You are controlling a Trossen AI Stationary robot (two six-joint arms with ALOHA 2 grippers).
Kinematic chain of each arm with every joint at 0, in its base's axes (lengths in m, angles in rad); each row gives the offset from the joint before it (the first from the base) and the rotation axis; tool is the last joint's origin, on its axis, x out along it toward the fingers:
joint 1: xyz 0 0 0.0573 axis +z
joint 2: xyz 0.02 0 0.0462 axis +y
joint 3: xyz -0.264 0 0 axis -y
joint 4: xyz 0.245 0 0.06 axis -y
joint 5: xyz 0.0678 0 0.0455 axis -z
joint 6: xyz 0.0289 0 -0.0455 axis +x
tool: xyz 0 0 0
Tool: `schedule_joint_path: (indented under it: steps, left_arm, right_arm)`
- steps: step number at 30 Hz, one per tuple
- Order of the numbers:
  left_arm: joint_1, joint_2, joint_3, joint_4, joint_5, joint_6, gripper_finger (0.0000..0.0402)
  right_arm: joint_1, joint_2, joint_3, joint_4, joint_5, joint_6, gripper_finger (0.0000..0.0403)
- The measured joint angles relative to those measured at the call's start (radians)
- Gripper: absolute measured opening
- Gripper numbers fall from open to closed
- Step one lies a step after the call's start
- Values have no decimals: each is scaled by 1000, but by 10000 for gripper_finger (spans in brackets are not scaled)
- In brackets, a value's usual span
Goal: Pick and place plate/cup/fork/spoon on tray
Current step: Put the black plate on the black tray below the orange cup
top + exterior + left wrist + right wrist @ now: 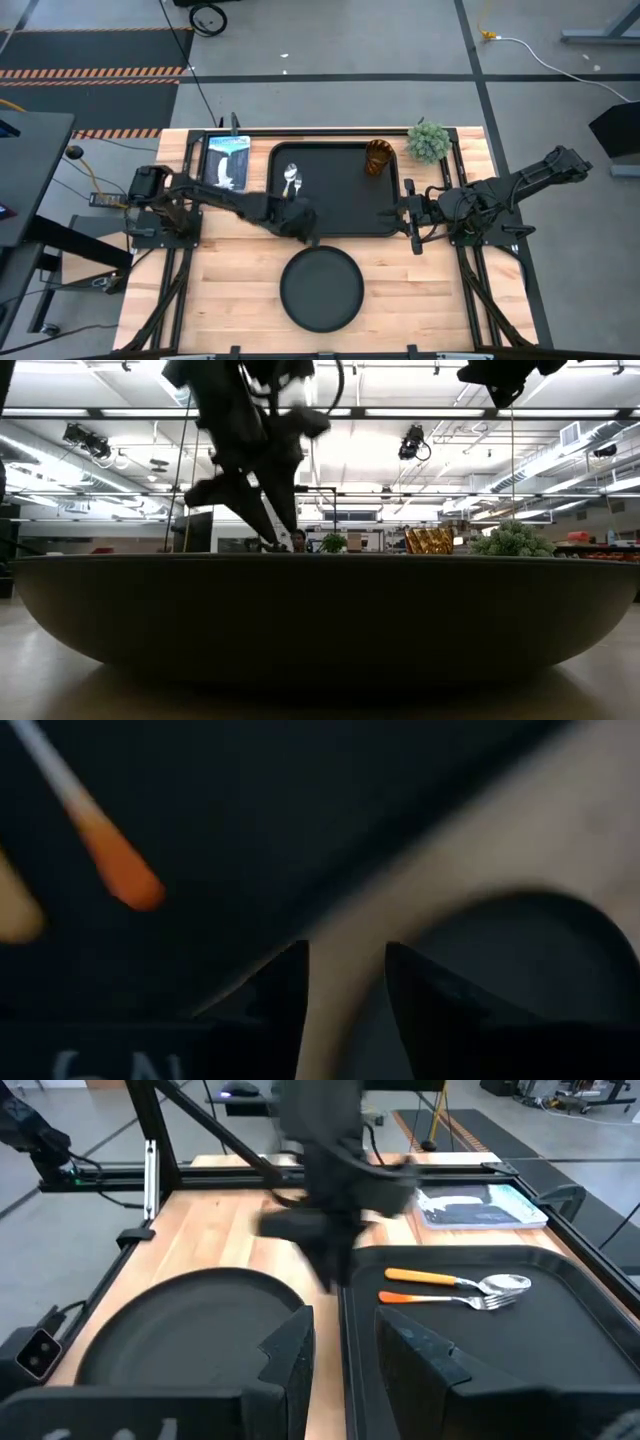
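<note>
The black tray (345, 215) lies at the table's far middle. On it lie the spoon (505, 1283) and the fork (488, 1302), side by side at its left part, and the amber cup (378, 156) stands in its far right corner. The round black plate (321, 288) rests flat on the wood near the front edge. My left gripper (305, 225) is open and empty, low over the tray's near edge, between the utensils and the plate. My right gripper (410, 215) is open and empty at the tray's right edge.
A blue-white picture card (228, 160) lies left of the tray. A small green plant (428, 140) stands at the far right, beside the cup. Bare wood shows left and right of the plate. In the low view the plate's rim (320, 610) fills the foreground.
</note>
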Motion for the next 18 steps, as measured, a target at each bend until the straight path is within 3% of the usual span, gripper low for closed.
schedule_joint_path:
  steps: [5,11,18]
  left_arm:
    - [-107,2,5,-3,1,-69,142]
    - [-161,4,4,-88,-43,-88,142]
    - [-155,29,3,-89,-54,36,157]
  right_arm:
    - [0,2,0,2,1,0,116]
    - [0,19,0,18,0,0,116]
    - [0,41,0,30,-1,0,116]
